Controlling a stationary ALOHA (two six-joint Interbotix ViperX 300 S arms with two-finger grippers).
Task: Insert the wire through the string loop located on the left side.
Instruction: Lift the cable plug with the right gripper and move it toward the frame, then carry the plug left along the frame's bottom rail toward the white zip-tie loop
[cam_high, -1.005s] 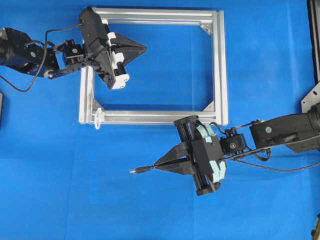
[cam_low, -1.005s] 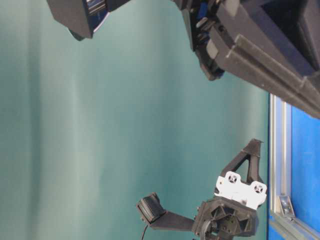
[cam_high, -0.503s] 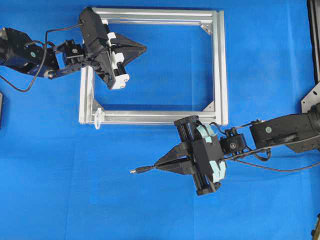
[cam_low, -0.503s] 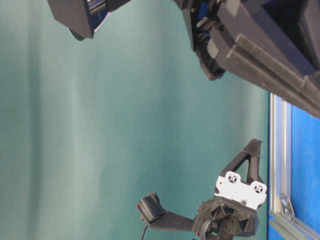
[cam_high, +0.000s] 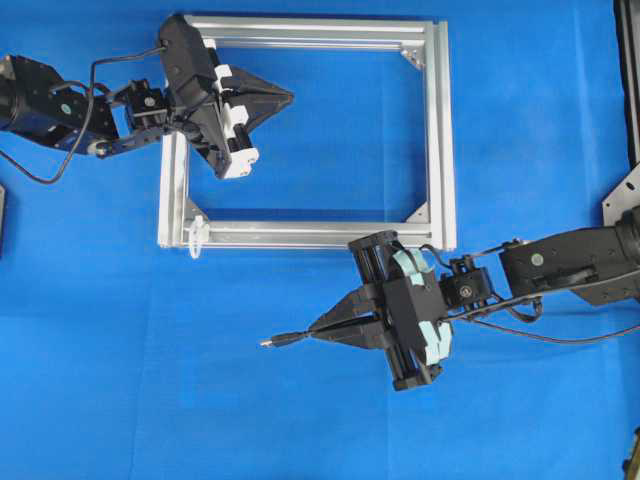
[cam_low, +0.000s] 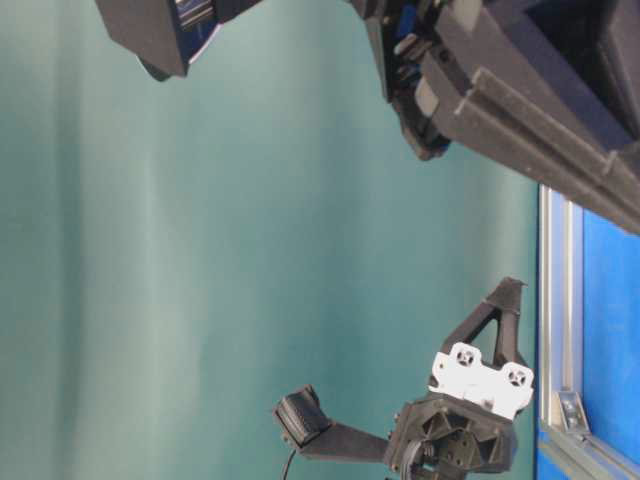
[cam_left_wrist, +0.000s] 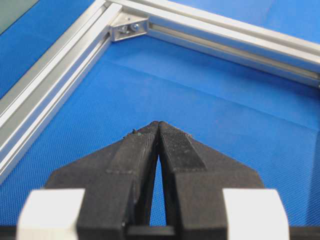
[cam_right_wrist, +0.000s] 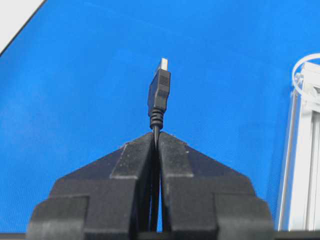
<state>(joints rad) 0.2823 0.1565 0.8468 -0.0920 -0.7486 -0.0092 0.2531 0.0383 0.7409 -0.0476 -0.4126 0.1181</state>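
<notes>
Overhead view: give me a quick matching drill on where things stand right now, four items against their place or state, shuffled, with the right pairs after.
Items:
1. wire
2. string loop
3. left gripper
4. aluminium frame

States:
A. shut on nothing, over the frame's inside
B. lies flat on the blue cloth
C. clamped just behind its plug, tip pointing left
D. tied at the frame's lower left corner

Pairs: 1-C, 2-D, 3-A, 4-B. The right gripper has its jaws on the wire.
</notes>
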